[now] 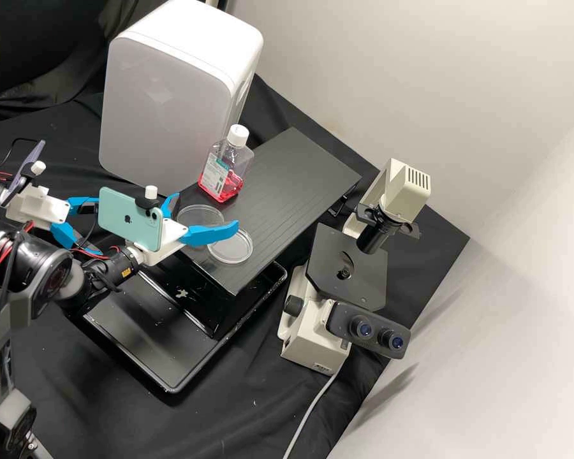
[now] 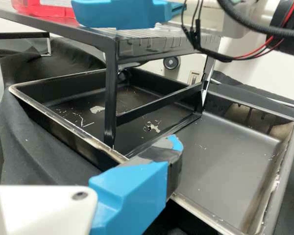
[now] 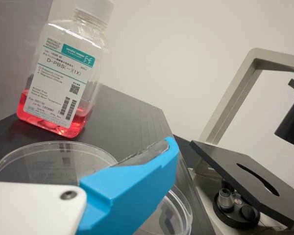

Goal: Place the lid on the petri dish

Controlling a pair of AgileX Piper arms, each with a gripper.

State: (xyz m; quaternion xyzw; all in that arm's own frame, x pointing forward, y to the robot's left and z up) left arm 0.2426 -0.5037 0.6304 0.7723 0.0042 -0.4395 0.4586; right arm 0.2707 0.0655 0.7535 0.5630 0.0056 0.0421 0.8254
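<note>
Lab: microscope [image 1: 347,274], pink reagent bottle [image 1: 223,169], white benchtop instrument [image 1: 172,89].

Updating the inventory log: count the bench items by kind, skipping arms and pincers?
Clear petri pieces: 2
Bottle: 1
Microscope: 1
White box: 1
Black tray: 1
Black shelf: 1
Total: 7

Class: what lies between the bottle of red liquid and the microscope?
In the high view, only the bare black platform lies between the bottle and the microscope.
</note>
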